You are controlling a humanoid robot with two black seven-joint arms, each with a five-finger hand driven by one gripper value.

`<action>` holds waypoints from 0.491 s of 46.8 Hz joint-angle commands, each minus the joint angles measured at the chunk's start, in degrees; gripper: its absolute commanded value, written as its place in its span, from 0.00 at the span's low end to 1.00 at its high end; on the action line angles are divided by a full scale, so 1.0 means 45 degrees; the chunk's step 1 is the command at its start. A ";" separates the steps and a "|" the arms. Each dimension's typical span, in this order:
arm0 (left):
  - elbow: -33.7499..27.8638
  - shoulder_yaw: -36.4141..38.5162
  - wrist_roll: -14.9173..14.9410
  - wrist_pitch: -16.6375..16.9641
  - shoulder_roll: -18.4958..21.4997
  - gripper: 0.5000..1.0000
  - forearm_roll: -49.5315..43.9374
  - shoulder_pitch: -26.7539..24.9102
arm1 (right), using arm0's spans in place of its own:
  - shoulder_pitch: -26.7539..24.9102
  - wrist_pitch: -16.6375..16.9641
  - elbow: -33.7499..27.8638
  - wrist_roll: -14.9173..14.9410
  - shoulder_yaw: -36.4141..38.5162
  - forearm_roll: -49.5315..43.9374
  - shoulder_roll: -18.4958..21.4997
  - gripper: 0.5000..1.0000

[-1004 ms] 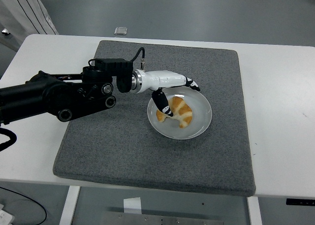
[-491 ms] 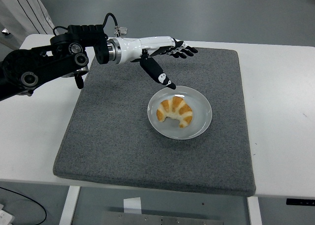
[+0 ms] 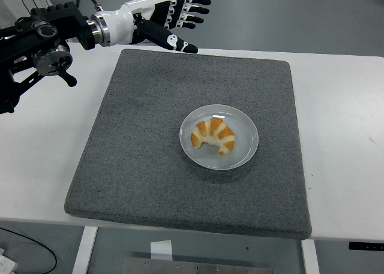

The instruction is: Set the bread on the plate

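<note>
At the left side, the black left arm [image 3: 36, 40] is reaching in over the far left corner of the white table [image 3: 342, 106], high in the view. Its white and black left hand [image 3: 165, 19] is hanging in the air above the far edge of the grey mat [image 3: 138, 154], and it is not touching anything. The fingers [image 3: 192, 7] are spreading out and pointing to the right, with the thumb lower than them, so the hand is open and is carrying nothing. Moving to the right, the grey mat is covering most of the table. A little right of the mat's middle, the white plate [image 3: 246, 151] is lying flat on the mat. The bread [image 3: 213, 136], a golden curved piece like a croissant, is resting inside the plate, near its centre and well apart from the hand. Beyond the mat, a bare strip of white table is showing at the right.
</note>
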 commanded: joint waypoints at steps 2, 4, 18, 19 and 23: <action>0.0241 -0.0250 0.0035 -0.0003 0.0305 1.00 -0.1217 0.0282 | -0.0002 0.0000 0.0000 0.0005 0.0000 0.0000 0.0000 0.86; 0.0319 -0.0270 0.0035 -0.0003 0.0422 1.00 -0.1803 0.0321 | -0.0002 0.0000 0.0000 0.0005 0.0000 0.0000 0.0000 0.86; 0.1373 -0.0523 0.0035 -0.0315 0.0989 1.00 -0.4812 0.0711 | -0.0002 0.0000 0.0000 0.0005 0.0000 0.0000 0.0000 0.86; 0.1452 -0.0601 0.0035 -0.0374 0.0989 1.00 -0.4988 0.0750 | -0.0002 0.0000 0.0000 0.0005 0.0000 0.0000 0.0000 0.86; 0.1725 -0.0758 0.0074 -0.0550 0.1048 1.00 -0.5575 0.0848 | -0.0002 0.0019 0.0000 0.0005 0.0000 0.0000 0.0000 0.86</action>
